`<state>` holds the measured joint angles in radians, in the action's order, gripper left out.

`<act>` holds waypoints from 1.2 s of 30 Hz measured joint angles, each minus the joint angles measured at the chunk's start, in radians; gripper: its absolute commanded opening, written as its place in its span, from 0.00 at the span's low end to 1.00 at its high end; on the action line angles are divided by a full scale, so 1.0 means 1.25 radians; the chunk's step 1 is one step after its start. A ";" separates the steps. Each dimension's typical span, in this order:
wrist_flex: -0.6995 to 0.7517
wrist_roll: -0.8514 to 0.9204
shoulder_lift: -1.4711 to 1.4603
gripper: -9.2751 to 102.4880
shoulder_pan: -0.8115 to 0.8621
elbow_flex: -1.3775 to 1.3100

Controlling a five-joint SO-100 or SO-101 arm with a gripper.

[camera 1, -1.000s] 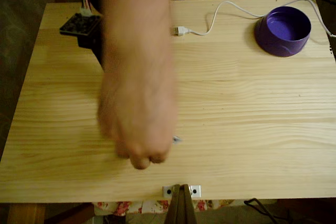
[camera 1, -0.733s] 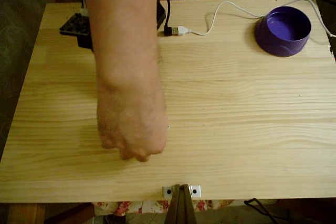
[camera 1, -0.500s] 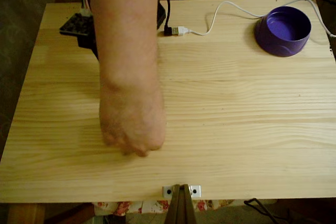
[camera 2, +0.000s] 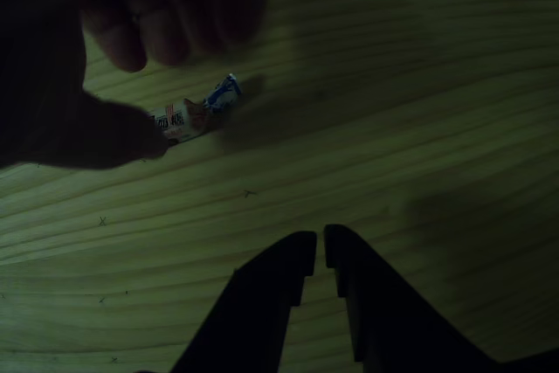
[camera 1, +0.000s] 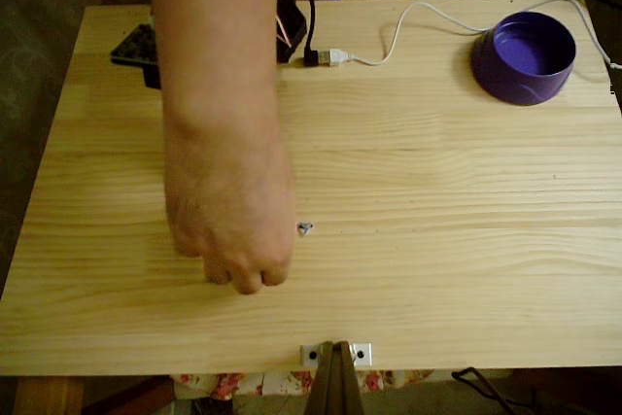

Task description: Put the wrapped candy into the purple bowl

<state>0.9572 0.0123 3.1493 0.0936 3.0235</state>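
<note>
the wrapped candy (camera 2: 194, 112) lies on the tabletop (camera 1: 437, 201) under a hand (camera 1: 228, 211); the end effector (camera 2: 317, 255) is seen nearly closed, empty; the purple bowl (camera 1: 525, 55) is set well apart.

One wrapped candy (camera 2: 194, 111) and one purple bowl (camera 1: 524, 57) are present. One hand (camera 1: 231, 216) and one claw (camera 2: 319, 259) appear.

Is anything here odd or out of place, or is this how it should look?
One thing stands out: a person's bare hand reaches over the pale wooden table and lies over the small wrapped candy, only its twisted bluish end showing. The black two-finger gripper hangs nearby, nearly closed and empty. The round purple plastic bowl sits upright, empty.
</note>
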 measured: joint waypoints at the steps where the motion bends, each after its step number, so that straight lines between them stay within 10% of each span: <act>1: 0.000 0.000 0.000 0.09 0.000 0.000; 36: 0.000 0.000 0.000 0.09 0.000 0.000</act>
<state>0.9572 0.0123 3.1493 0.0936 3.0235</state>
